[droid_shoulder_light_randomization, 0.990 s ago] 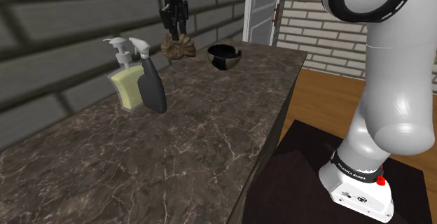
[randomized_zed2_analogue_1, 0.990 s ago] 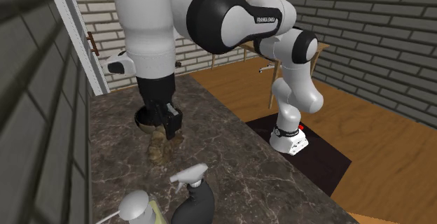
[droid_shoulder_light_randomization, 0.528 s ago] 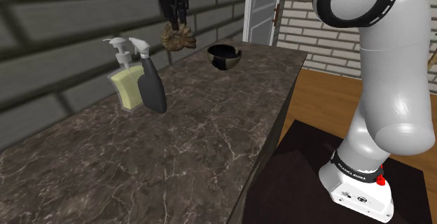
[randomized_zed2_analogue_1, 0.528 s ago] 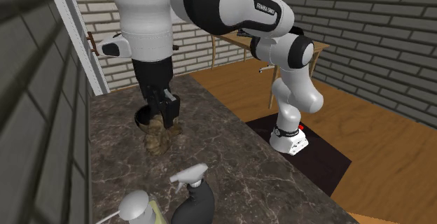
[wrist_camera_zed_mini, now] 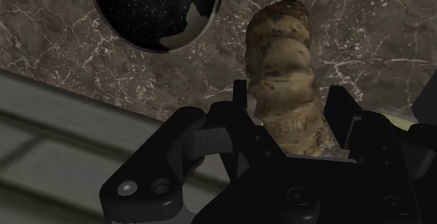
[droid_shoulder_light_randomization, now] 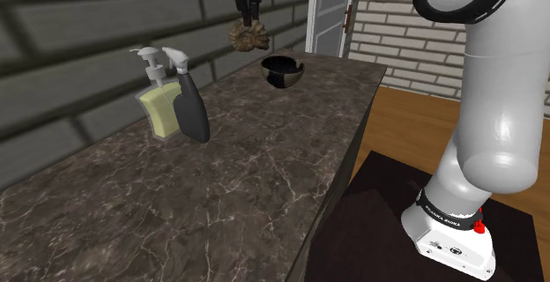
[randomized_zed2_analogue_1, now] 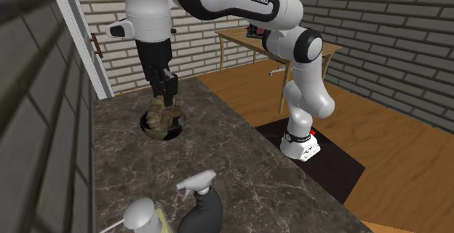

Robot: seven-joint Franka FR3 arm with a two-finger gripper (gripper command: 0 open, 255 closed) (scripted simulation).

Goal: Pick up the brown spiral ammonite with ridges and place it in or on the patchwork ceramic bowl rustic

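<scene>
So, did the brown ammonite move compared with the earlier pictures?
Yes. In the shoulder view the ammonite has risen higher above the counter and shifted toward that view's right, nearer the dark bowl, which stayed put.

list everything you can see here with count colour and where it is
ammonite: 1, brown, in the air near the bowl
bowl: 1, dark, on the counter
pump bottle: 1, yellowish, on counter
spray bottle: 1, dark grey, beside pump bottle
counter: 1, dark marble
door: 1, white, behind counter
stand: 1, black, beside counter
wooden table: 1, brown, beyond stand
arm: 1, white, on stand
jaws: 2, black, shut on ammonite
</scene>
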